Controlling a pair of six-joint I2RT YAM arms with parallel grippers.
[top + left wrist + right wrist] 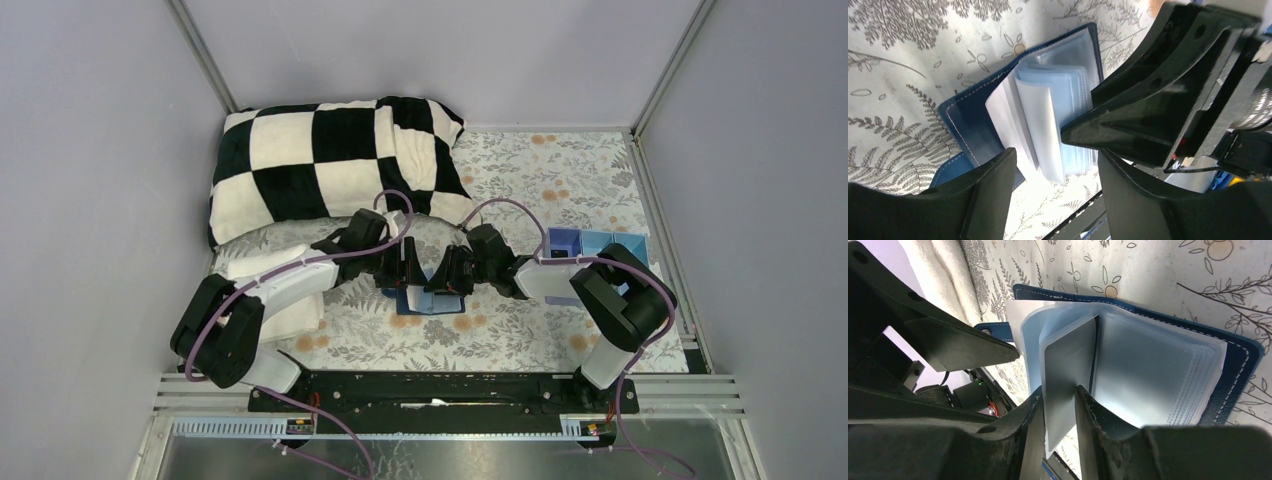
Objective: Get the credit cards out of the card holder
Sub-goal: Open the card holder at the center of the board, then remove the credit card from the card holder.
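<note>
Left gripper hangs over the far part of the card holder with its jaws standing apart, released. The holder's fanned plastic leaves rise into the gap between its fingers, and I cannot tell whether either finger touches them. Under the left arm a white towel lies on the floral cloth, and a black-and-white checked blanket is heaped at the far left behind it. At the middle of the table, just ahead of the arm bases, the holder lies open on the cloth, navy cover down, with its small tab sticking out at one edge. A stack of clear leaves rests flat on one half, and a few stand up from the spine. Right gripper reaches in from the right, close beside the left one, and is part open around one upright sleeve with a grey card showing inside it. Farther right, near the table's edge, sits a blue tray of compartments
</note>
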